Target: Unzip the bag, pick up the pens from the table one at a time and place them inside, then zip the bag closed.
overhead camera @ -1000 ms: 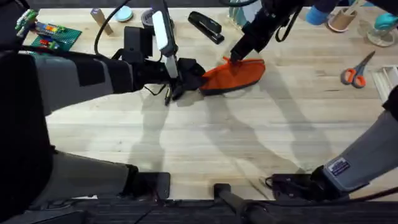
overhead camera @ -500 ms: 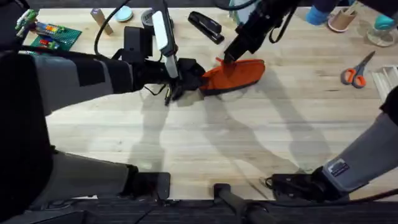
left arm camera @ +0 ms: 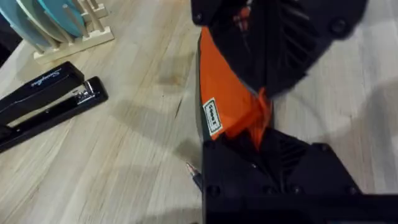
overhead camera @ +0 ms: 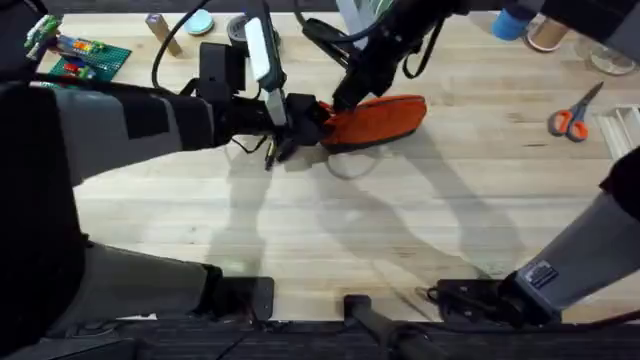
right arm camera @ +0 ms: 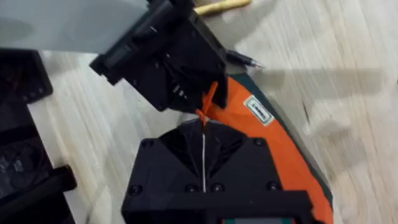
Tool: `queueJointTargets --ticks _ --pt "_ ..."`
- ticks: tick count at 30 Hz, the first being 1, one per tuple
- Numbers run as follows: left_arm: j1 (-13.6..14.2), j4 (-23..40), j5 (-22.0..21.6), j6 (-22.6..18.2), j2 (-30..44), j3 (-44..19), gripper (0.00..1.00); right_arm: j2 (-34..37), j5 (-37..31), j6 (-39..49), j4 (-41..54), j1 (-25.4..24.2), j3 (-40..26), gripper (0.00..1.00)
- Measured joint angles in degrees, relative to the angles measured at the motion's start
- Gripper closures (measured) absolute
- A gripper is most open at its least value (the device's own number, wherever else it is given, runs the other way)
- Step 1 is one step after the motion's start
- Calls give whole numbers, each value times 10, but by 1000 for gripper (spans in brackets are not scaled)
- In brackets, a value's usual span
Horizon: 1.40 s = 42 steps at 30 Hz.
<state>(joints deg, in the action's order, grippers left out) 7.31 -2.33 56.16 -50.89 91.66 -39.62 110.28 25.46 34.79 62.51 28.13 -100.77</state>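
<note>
One orange bag (overhead camera: 375,120), one black stapler (overhead camera: 322,38) and one pair of scissors (overhead camera: 572,117) are here. Two pens show: a yellow one (right arm camera: 222,6) and a dark one (right arm camera: 244,60).

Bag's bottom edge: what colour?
Dark navy/teal strip under the orange bag body; shows best in the right wrist view.

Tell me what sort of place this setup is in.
Probably an office or craft workbench rigged for robot trials: a light wooden table carries desk supplies, namely a black stapler, orange-handled scissors and an orange pencil pouch, with a green building-brick plate in the far corner.
</note>
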Motion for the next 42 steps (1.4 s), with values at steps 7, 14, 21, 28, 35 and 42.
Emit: queueJointTargets --ticks 7,14,21,28,35,42 --pt "0 0 0 0 0 0 959 0 33 0 -7 14 0 971" --pt "0 0 0 0 0 0 959 0 55 -1 -13 22 0 971" --pt "0 0 0 0 0 0 959 0 54 -20 -12 6 -19 971" --pt "0 0 0 0 0 0 959 0 53 -58 -13 -32 -53 678" --pt "0 0 0 -1 0 0 876 0 52 -74 -14 -40 -58 8" --pt "0 0 -1 -2 0 0 421 0 52 -78 -13 -39 -58 6"
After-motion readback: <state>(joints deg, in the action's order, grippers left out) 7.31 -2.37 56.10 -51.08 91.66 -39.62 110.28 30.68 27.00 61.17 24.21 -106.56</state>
